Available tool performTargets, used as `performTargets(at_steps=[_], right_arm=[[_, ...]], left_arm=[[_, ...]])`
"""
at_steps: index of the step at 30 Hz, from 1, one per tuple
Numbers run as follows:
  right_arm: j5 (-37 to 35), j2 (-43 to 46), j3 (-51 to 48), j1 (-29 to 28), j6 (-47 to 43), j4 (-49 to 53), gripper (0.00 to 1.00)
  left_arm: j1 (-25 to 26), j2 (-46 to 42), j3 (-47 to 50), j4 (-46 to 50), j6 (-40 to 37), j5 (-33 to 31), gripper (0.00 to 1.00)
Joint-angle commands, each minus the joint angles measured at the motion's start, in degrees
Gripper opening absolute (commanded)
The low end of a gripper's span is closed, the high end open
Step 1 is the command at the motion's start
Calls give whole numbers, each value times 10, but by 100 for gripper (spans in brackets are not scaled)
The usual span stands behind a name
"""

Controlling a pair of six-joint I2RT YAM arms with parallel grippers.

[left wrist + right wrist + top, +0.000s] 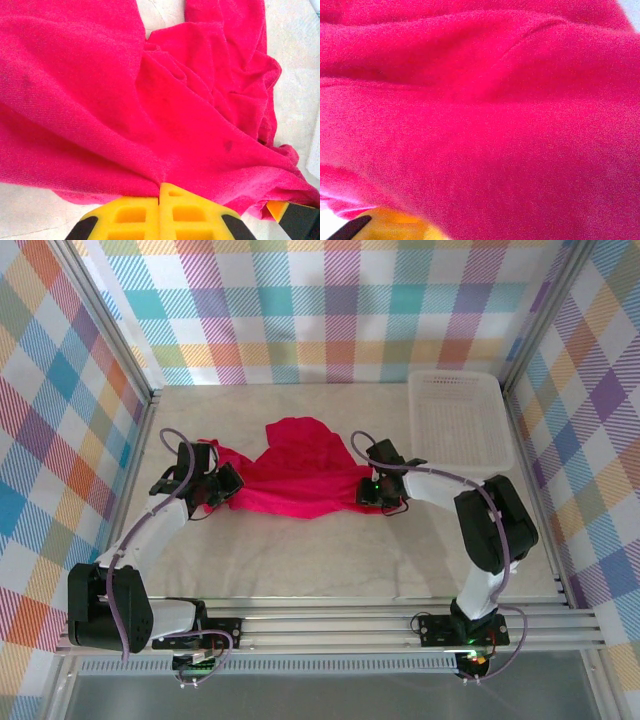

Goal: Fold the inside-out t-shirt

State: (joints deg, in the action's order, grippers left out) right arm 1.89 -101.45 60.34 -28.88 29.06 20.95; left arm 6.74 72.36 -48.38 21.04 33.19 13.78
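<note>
Gripping red t-shirt (pixel 300 478), left claw (pixel 160 187) clamped, right claw (pixel 367 490) apparently buried, grip unclear.

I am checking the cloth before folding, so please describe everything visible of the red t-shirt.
The t-shirt is bright red, soft-looking knit cloth, wrinkled and not folded. It lies on the pale table, stretched into a band, with a bunched lump on the far side. The left end effector is shut on its left edge. The right end effector is at its right edge, covered by cloth, so its grip cannot be judged.
</note>
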Motion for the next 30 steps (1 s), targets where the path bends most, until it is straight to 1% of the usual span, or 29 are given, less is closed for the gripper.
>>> performTargets(at_steps=[1, 4, 6, 8, 9, 10, 12, 13, 16, 20, 21, 22, 23, 25, 26, 27, 28, 30], right_arm=[[-11, -15, 14, 1, -8, -4, 37], [-13, -18, 12, 1, -8, -15, 42], [-10, -22, 13, 1, -1, -23, 42], [-6, -24, 16, 1, 8, -33, 36], [-6, -25, 17, 1, 13, -37, 29], [-6, -25, 20, 1, 17, -38, 20], [-4, -22, 28, 1, 21, -30, 5], [1, -17, 33, 1, 21, -19, 0], [14, 8, 60, 2, 15, 40, 0], [52, 56, 111, 16, -7, 143, 0], [62, 76, 119, 30, -10, 161, 0], [76, 98, 125, 48, -13, 174, 0], [88, 117, 130, 69, -14, 184, 0], [102, 154, 152, 118, -22, 211, 0], [100, 167, 163, 137, -27, 222, 0], [98, 179, 175, 157, -32, 230, 0], [97, 187, 186, 174, -35, 235, 0], [94, 189, 200, 198, -40, 240, 0]], left_arm=[[5, -12, -12, 16, -10, -12, 0], [5, -10, -14, 16, -10, -10, 0], [5, -9, -15, 16, -12, -10, 0], [6, -10, -17, 19, -13, -11, 0], [5, -10, -17, 20, -13, -11, 0], [5, -10, -18, 21, -14, -11, 0], [5, -10, -20, 27, -17, -13, 0], [5, -11, -21, 30, -19, -14, 0], [5, -8, -28, 37, -25, -19, 0], [5, 15, -56, 48, -34, -21, 0], [5, 25, -69, 56, -39, -23, 2], [5, 34, -87, 66, -45, -31, 11], [5, 41, -104, 75, -53, -40, 20], [5, 53, -143, 104, -74, -85, 45], [5, 56, -157, 114, -82, -109, 52], [4, 58, -169, 120, -89, -132, 57], [1, 60, -178, 125, -96, -148, 60], [-13, 68, -191, 140, -99, -151, 60]])
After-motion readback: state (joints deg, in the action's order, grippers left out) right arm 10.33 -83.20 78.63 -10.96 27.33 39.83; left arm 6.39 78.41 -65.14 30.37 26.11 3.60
